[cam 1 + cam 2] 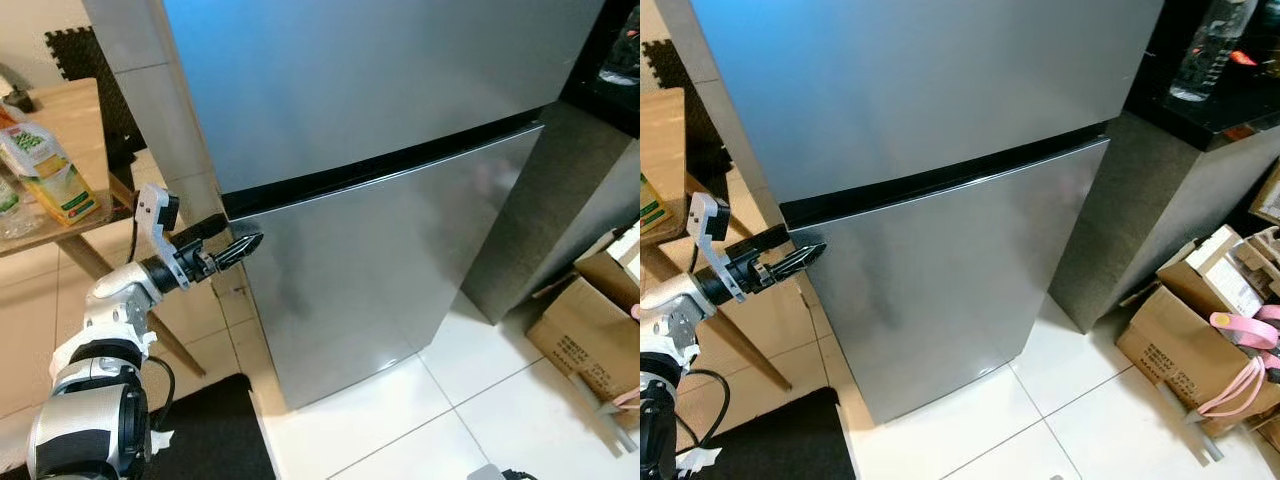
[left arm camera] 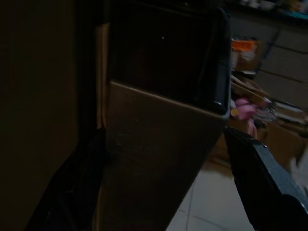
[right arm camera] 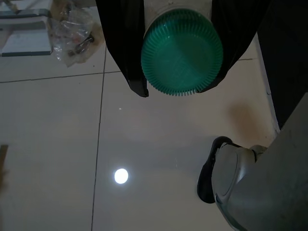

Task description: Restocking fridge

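The silver fridge stands before me, its upper door [image 1: 380,80] and lower door [image 1: 390,260] both closed, with a black seam between them. My left gripper [image 1: 228,240] is open at the lower door's left edge, just under the seam. In the left wrist view its two black fingers [image 2: 264,183] stand wide apart on either side of that door edge [image 2: 159,159]. My right gripper [image 3: 183,84] hangs low over the tiled floor, shut on a bottle with a green ribbed cap [image 3: 182,50].
A wooden table [image 1: 70,120] with a juice carton [image 1: 50,170] stands left of the fridge. A dark cabinet [image 1: 560,200] flanks the fridge's right side. Cardboard boxes [image 1: 590,330] with pink straps [image 1: 1240,340] sit on the floor at right. A black mat [image 1: 210,430] lies near my feet.
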Motion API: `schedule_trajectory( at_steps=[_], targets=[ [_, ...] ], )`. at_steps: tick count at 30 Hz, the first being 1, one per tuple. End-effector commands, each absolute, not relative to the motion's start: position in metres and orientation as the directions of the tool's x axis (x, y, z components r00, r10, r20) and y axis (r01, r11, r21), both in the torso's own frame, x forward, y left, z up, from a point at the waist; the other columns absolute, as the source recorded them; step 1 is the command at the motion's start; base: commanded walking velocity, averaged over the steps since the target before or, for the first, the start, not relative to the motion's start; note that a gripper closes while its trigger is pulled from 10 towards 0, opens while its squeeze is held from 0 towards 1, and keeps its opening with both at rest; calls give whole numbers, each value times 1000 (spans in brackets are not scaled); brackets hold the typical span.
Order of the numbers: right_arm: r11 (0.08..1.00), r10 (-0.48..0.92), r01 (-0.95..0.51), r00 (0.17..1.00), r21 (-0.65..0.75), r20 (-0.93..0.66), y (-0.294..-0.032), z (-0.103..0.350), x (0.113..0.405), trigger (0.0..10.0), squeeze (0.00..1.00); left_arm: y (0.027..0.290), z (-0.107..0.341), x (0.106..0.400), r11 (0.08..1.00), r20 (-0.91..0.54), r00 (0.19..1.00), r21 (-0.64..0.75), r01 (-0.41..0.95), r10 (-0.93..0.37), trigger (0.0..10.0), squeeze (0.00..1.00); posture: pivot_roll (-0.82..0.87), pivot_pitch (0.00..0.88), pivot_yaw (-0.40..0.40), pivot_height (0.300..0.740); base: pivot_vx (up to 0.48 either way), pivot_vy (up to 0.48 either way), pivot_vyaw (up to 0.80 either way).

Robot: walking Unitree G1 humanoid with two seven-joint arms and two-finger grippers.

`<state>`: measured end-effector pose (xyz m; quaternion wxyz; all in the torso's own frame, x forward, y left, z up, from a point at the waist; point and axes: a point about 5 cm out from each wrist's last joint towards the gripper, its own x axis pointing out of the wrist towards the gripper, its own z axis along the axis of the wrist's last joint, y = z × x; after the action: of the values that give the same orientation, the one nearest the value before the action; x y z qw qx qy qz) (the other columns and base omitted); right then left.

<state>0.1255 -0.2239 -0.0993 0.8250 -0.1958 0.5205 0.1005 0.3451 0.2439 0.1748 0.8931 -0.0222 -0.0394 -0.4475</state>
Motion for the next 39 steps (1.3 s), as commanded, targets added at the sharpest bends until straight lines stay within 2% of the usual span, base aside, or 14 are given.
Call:
schedule_trajectory(
  at_steps=[1, 2, 4, 17, 24, 25, 28, 30, 31, 32, 35, 37, 38, 39],
  targets=[
    [902, -34, -376, 429, -213, -903, -223, -100, 123, 10000, 0, 223, 178, 343, 438, 56, 436, 45, 898, -898, 10000, 0, -106, 115, -14, 740, 0, 0, 0],
    [902, -34, -376, 429, -213, -903, -223, -100, 123, 10000, 0, 223, 178, 343, 438, 56, 436, 45, 898, -898, 10000, 0, -106, 115, -14, 740, 0, 0, 0],
    [899, -28, -383, 435, -213, -900, -221, -100, 127, 10000, 0, 218, 181, 339, 368, 45, 366, 63, 928, -930, 10000, 0, -99, 104, -16, 740, 0, 0, 0],
    [896, -29, -385, 449, -223, -893, -221, -97, 135, 10000, 0, 199, 171, 324, 247, 42, 245, 44, 968, -969, 10000, 0, -92, 79, -17, 740, 0, 0, 0],
    [900, -30, -377, 448, -219, -894, -220, -98, 134, 10000, 0, 152, 141, 286, 12, 58, 16, -81, 997, -998, 10000, 0, -91, 80, -11, 740, 0, 0, 0],
    [900, -30, -377, 448, -219, -894, -220, -98, 134, 10000, 0, 152, 141, 286, 12, 58, 16, -81, 997, -998, 10000, 0, -91, 80, -11, 740, 0, 0, 0],
    [901, -31, -374, 444, -217, -895, -220, -98, 132, 10000, 0, 133, 122, 259, -92, 68, -82, -166, 982, -994, 10000, 0, -90, 84, -11, 740, 0, 0, 0],
    [902, -32, -374, 443, -217, -896, -220, -99, 131, 10000, 0, 130, 116, 252, -108, 66, -97, -194, 975, -993, 10000, 0, -89, 86, -12, 740, 0, 0, 0],
    [902, -34, -374, 439, -216, -898, -221, -99, 129, 10000, 0, 135, 97, 252, -24, 50, -12, -250, 968, -999, 10000, 0, -86, 85, -12, 740, 0, 0, 0],
    [902, -34, -374, 439, -216, -898, -221, -99, 129, 10000, 0, 135, 97, 252, -24, 50, -12, -250, 968, -999, 10000, 0, -86, 85, -12, 740, 0, 0, 0],
    [902, -35, -373, 436, -216, -899, -221, -99, 129, 10000, 0, 149, 72, 252, 100, -2, 105, -329, 939, -994, 10000, 0, -85, 86, -11, 740, 0, 0, 0],
    [903, -36, -372, 435, -216, -900, -221, -99, 128, 10000, 0, 164, 51, 247, 216, -67, 206, -385, 897, -976, 10000, 0, -86, 87, -10, 740, 0, 0, 0],
    [903, -36, -372, 435, -216, -900, -221, -99, 128, 10000, 0, 164, 51, 247, 216, -67, 206, -385, 897, -976, 10000, 0, -86, 87, -10, 740, 0, 0, 0],
    [903, -37, -372, 435, -217, -900, -221, -99, 128, 10000, 0, 171, 43, 242, 273, -103, 253, -411, 870, -962, 10000, 0, -87, 87, -9, 740, 0, 0, 0]
  ],
)
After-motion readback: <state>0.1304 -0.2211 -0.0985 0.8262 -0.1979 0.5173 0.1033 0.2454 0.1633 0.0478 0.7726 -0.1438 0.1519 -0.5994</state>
